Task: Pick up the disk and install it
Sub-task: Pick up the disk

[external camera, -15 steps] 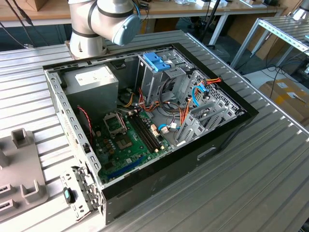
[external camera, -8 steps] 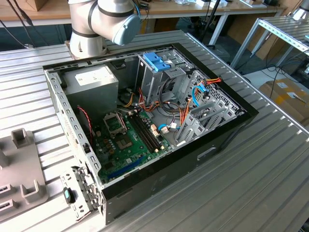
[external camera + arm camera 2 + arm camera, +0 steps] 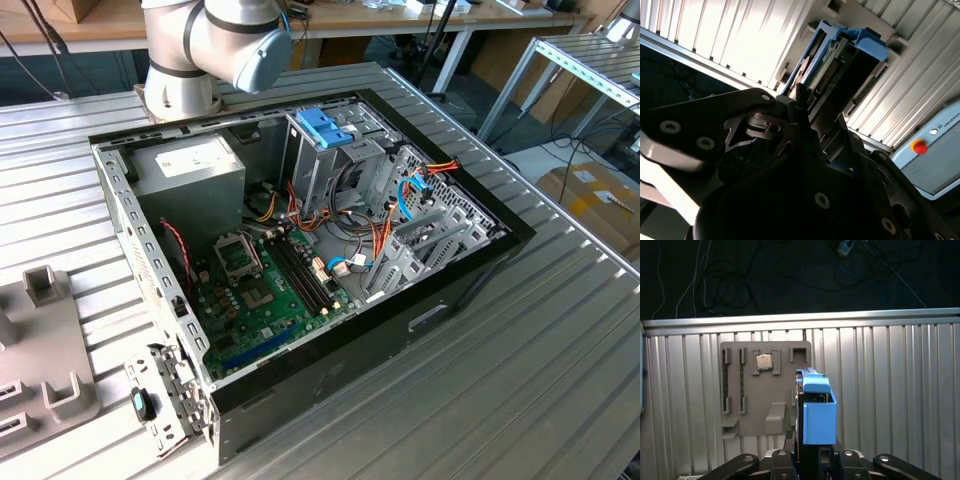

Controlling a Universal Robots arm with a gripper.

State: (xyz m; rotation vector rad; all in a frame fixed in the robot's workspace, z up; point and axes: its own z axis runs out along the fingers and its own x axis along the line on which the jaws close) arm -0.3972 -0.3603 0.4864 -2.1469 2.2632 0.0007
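Observation:
In both wrist views the disk (image 3: 816, 410) (image 3: 840, 60) stands on edge between my fingers: a flat drive with dark metal and a connector strip showing, framed by a light blue carrier. My gripper (image 3: 812, 452) (image 3: 807, 107) is shut on its lower part and holds it well above the ribbed table. Below and beyond it lies the grey fixture plate (image 3: 747, 415) with slots. The open computer case (image 3: 470, 270), in the exterior view, has a metal drive cage (image 3: 320, 165) near its far side.
A blue plastic bracket (image 3: 325, 125) tops the drive cage. Inside the case are the motherboard (image 3: 260, 290), the power supply (image 3: 190, 165) and loose cables (image 3: 400, 200). A small square chip (image 3: 764, 362) sits on the fixture plate. A pendant with a red button (image 3: 920, 147) lies on the table.

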